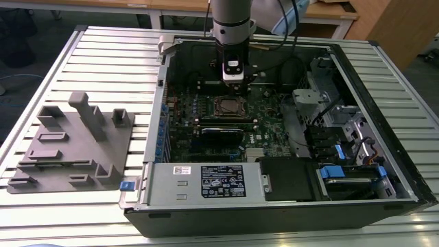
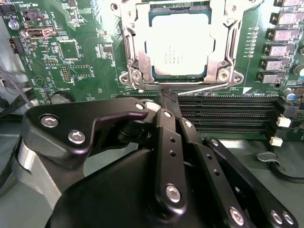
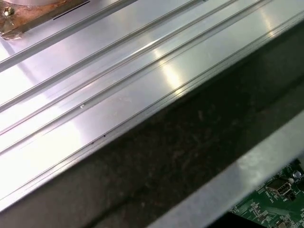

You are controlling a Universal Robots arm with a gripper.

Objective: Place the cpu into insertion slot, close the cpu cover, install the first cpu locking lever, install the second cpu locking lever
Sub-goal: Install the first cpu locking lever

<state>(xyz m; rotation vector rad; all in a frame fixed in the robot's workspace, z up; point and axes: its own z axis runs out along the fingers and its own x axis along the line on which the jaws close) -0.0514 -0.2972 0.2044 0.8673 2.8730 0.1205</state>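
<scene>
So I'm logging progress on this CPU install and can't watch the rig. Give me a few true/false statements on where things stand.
1. The cpu sits in the socket. True.
2. The cover is standing open. False: it lies flat around the cpu.
3. The claw is beside the socket, by a thin metal lever. True.
4. The claw carries the cpu. False: the cpu is under the cover.
5. The grey fixture is inside the case. False: it sits on the table at the exterior view's left, outside the case.
</scene>
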